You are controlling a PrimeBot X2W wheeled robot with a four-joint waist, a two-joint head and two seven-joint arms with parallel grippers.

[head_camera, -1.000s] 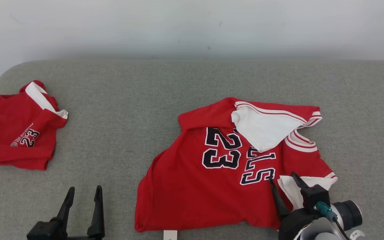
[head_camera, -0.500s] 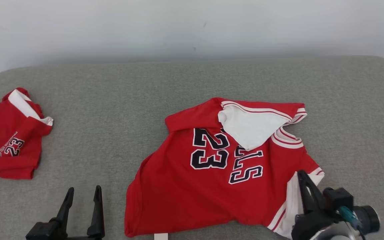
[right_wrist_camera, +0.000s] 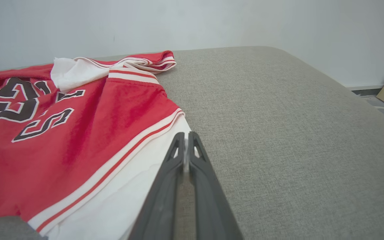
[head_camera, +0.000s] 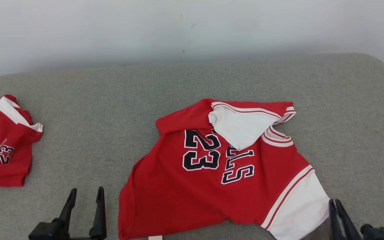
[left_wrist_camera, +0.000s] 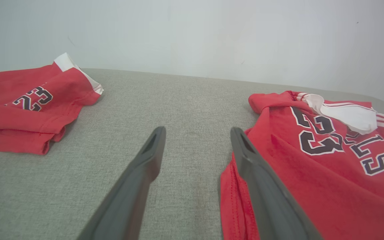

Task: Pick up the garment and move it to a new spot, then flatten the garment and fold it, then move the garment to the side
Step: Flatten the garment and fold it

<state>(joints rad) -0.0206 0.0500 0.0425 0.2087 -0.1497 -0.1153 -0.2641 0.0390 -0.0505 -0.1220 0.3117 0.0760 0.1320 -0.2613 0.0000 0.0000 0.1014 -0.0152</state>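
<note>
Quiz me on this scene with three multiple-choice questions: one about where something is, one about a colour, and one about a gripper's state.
1. Where does the bunched red garment lie relative to the spread jersey?
A. To its left, apart. B. On top of it. C. To its right.
2. What colour is the sleeve beside the right gripper?
A. Black. B. White. C. Green.
3. How does the left gripper stand?
A. Shut. B. Shut on a garment. C. Open.
Answers: 1 A, grey cushion shows between them; 2 B, it is white below red stripes; 3 C, its jaws stand wide apart.
</note>
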